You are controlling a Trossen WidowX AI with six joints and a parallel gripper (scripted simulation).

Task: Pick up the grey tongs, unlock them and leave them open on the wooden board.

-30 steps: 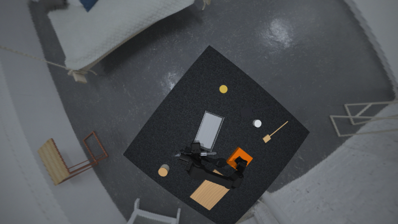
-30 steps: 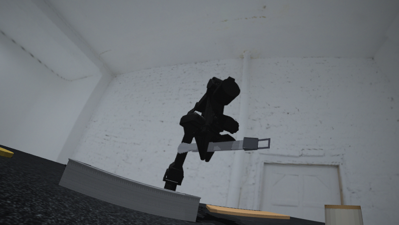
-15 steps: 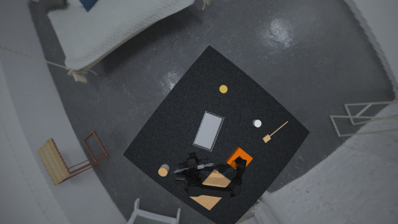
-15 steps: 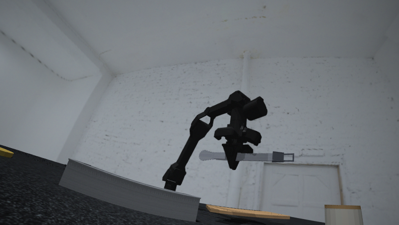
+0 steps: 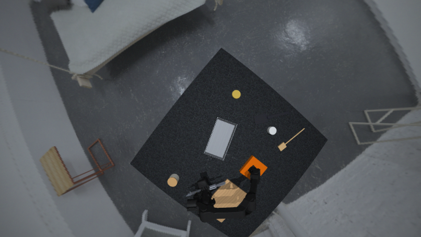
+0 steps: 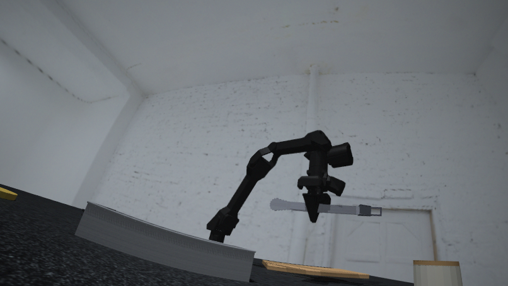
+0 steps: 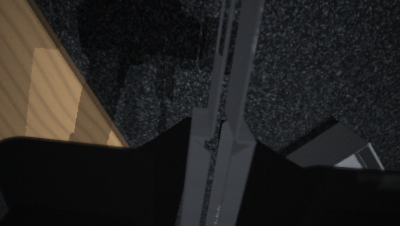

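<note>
The grey tongs (image 5: 217, 186) (image 6: 343, 210) (image 7: 245, 65) are held in the air, roughly level, with their arms close together. Their scalloped tips are at the left and their hinge end with a ring at the right in the exterior view. My gripper (image 5: 206, 189) (image 6: 314, 210) (image 7: 206, 126) points down and is shut on the tongs partway along their arms. The wooden board (image 5: 232, 191) (image 6: 312, 269) (image 7: 50, 75) lies below, partly hidden by the arm in the top view. The roasting tin (image 5: 221, 138) (image 6: 159, 245) (image 7: 322, 144) has nothing resting across it.
A canister with a wooden lid (image 5: 172, 181) (image 6: 437, 273) stands left of the board in the top view. An orange block (image 5: 261, 167) is by the arm's base. A white cylinder (image 5: 272, 130), wooden spatula (image 5: 282, 146), dark spatula (image 5: 260, 118) and yellow disc (image 5: 236, 94) are farther off.
</note>
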